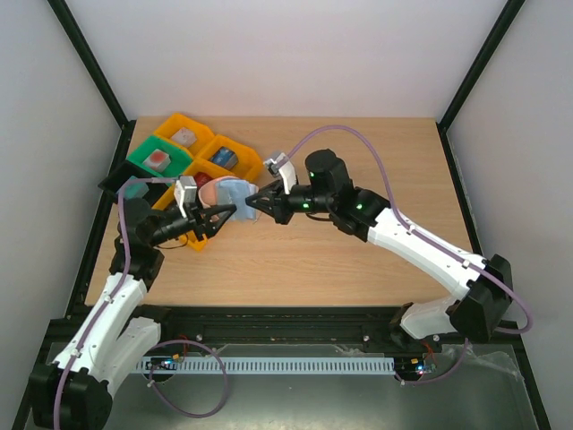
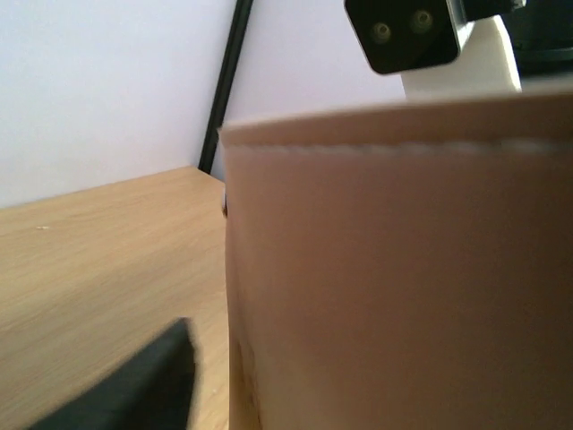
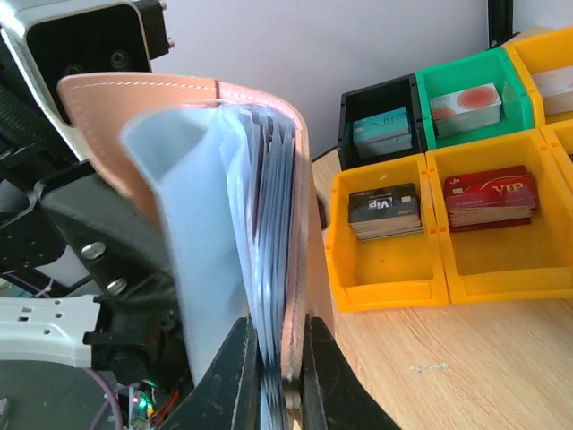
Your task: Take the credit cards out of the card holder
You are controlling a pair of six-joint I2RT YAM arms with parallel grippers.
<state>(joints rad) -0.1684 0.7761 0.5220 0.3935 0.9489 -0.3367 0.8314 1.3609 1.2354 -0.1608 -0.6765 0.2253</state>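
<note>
The tan card holder (image 1: 235,195) hangs open in the air between my two grippers, left of the table's middle. In the right wrist view its leather cover (image 3: 179,98) stands upright, with a fan of light blue-grey plastic sleeves (image 3: 264,224) inside. My right gripper (image 3: 276,336) is shut on the lower edge of one cover and the plastic sleeves; it also shows in the top view (image 1: 257,201). In the left wrist view the leather (image 2: 394,269) fills the right part of the frame. One black finger (image 2: 134,385) of my left gripper (image 1: 224,215) stands apart from the leather; the other is hidden.
Yellow bins (image 3: 385,269), a green bin (image 3: 461,85) and a black bin (image 3: 376,94) stand behind the holder at the table's far left (image 1: 192,148), holding stacks of cards such as a black VIP stack (image 3: 383,210) and a red one (image 3: 491,197).
</note>
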